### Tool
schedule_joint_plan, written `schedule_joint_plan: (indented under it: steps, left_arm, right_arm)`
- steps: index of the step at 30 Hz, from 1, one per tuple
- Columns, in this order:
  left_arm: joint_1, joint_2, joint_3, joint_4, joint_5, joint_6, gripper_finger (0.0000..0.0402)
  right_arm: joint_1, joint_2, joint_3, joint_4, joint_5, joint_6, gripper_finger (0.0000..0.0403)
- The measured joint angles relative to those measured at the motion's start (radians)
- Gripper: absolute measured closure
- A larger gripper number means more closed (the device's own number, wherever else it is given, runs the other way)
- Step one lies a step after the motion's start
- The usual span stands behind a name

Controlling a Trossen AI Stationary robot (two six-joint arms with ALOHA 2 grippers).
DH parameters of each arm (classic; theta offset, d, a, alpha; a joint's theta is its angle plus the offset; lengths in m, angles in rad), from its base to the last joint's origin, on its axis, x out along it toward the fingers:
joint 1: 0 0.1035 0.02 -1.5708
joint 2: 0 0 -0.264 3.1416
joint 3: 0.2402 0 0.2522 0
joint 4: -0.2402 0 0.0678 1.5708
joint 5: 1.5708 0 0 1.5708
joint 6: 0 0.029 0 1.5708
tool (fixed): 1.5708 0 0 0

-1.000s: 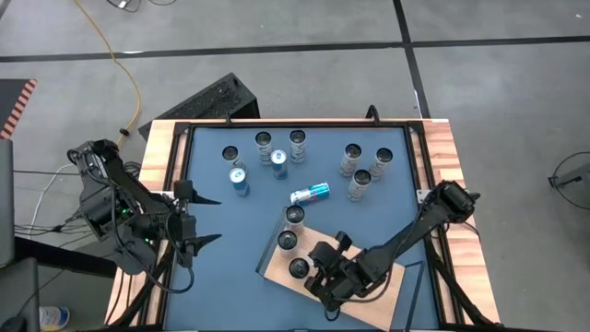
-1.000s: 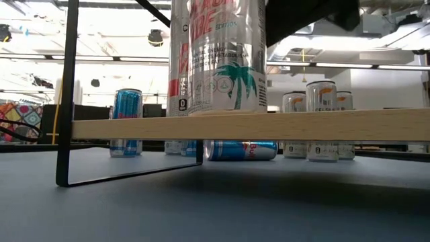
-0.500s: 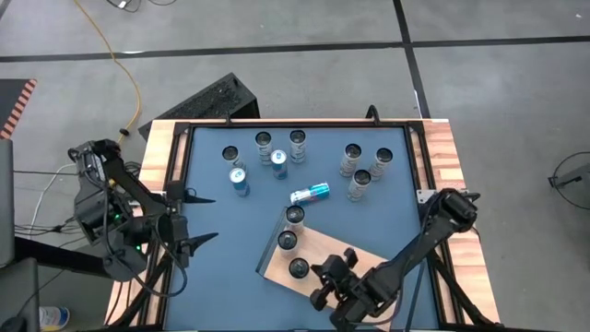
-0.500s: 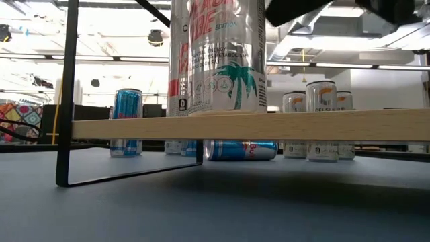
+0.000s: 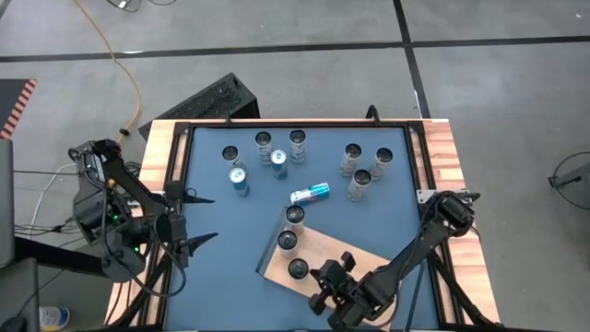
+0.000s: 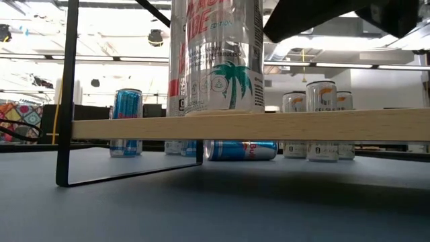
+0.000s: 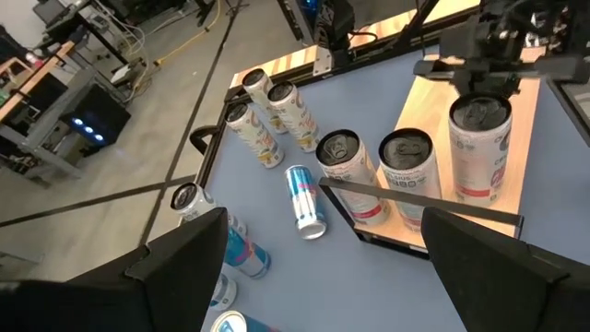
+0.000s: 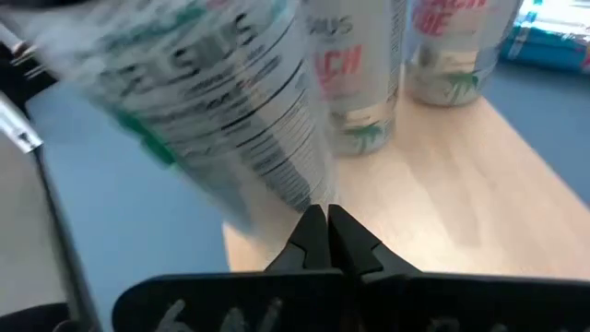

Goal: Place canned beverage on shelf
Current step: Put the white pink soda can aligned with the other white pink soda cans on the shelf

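Note:
The shelf, a light-wood board (image 5: 346,258) on a black frame, stands at the table's near middle. Three tall white cans stand upright on its left end (image 5: 298,268) (image 5: 287,241) (image 5: 294,216). My right gripper (image 5: 323,279) is shut and low over the board, right beside the nearest can (image 8: 212,101); its tips (image 8: 327,221) point at that can's lower wall. My left gripper (image 5: 201,219) is open and empty at the table's left edge. In the low view the nearest can (image 6: 215,54) stands on the board (image 6: 269,126). My right gripper's shut fingertips (image 8: 313,226) stand close to the lower wall of the nearest can (image 8: 295,184), coming level over the board from the table's right. I cannot tell whether they touch it. The can stands upright on the board.
Several loose cans stand on the blue table beyond the shelf: blue ones (image 5: 239,181) (image 5: 278,164) and white ones (image 5: 264,141) (image 5: 360,182). One blue can (image 5: 310,193) lies on its side just past the shelf's far end. The board's right half is bare.
My right gripper has drawn back toward the table's near edge. My left arm has barely moved. The three cans stay upright on the board.

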Motion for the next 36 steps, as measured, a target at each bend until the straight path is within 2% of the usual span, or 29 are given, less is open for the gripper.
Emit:
schedule_joint_plan:
  steps: [8,17,27,33,36]
  left_arm:
    - [0.0,0.0,0.0,-0.013,-0.011,0.0,0.0054]
    - [0.0,0.0,0.0,-0.014,-0.013,-0.001,0.0054]
    - [0.0,0.0,0.0,-0.021,-0.015,0.0,0.0054]
    - [0.0,0.0,0.0,-0.021,-0.015,-0.001,0.0054]
    - [0.0,0.0,0.0,-0.021,-0.014,-0.001,0.0054]
  right_arm:
    - [0.004,0.0,0.0,0.01,0.001,0.011,0.0403]
    - [-0.033,0.0,0.0,0.07,-0.006,-0.106,0.0403]
    - [-0.074,0.0,0.0,0.072,-0.035,-0.146,0.0403]
    - [-0.065,0.0,0.0,0.07,-0.056,-0.143,0.0403]
    - [-0.026,0.0,0.0,0.069,-0.02,-0.099,0.0403]
